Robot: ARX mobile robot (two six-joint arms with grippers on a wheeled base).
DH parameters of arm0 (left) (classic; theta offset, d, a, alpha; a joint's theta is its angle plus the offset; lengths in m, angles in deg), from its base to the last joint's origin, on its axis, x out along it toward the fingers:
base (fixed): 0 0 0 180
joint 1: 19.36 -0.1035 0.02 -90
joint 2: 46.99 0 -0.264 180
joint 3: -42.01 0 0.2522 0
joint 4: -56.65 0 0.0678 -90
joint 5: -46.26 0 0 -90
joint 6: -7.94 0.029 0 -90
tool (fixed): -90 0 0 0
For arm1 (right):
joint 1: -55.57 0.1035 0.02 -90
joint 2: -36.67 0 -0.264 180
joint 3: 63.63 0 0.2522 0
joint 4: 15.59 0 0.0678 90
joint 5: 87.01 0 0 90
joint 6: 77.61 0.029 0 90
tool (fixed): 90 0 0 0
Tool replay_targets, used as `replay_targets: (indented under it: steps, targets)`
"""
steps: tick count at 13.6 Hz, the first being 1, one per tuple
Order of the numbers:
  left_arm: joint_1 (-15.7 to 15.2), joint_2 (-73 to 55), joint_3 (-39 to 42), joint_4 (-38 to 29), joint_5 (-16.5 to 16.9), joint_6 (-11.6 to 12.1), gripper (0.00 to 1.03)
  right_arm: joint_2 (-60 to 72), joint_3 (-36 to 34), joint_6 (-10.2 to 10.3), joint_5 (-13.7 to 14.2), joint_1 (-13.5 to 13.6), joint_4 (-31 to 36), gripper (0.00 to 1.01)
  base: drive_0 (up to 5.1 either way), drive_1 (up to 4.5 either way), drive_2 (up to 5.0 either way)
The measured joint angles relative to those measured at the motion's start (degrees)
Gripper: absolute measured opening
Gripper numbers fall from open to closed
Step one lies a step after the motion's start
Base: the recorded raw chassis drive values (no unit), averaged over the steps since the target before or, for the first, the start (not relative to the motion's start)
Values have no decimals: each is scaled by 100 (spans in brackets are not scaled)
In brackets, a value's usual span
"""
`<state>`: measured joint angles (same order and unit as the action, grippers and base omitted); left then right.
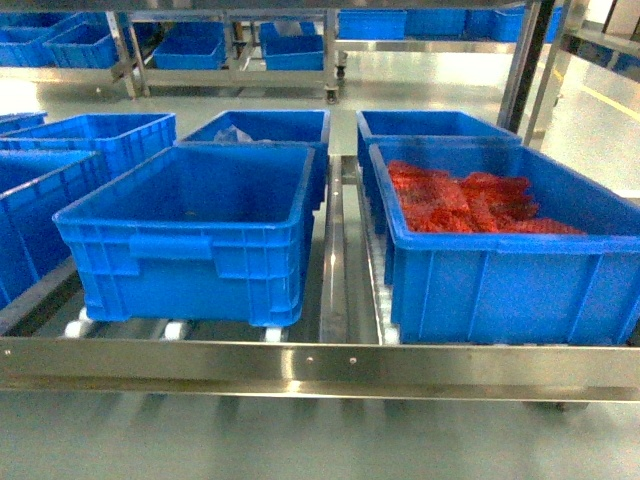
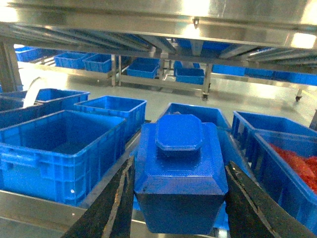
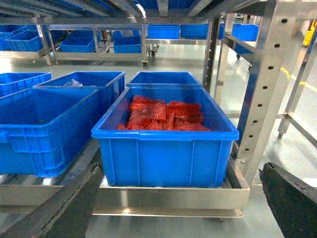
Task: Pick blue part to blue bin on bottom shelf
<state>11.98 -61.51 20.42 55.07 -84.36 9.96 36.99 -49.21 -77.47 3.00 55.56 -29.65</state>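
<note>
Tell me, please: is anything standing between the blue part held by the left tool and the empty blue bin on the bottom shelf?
Nothing visible does. The left tool holds the blue part in front of the bottom shelf, and the empty blue bin is open on top.

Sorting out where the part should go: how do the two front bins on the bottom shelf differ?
The front left bin looks empty, while the front right bin holds a heap of red parts. The front left bin sits further back from the bottom shelf's front rail, showing white rollers; the front right bin sits closer to the rail. Both are blue, open-topped crates. The left pincer holds the blue part.
</note>
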Motion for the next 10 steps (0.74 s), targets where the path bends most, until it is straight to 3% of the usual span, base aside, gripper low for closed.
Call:
replay_targets:
  steps: [10]
  targets:
    - [0, 2, 2, 20, 0, -2, 41, 0, 0, 0, 0, 0, -7, 98, 0, 0, 0]
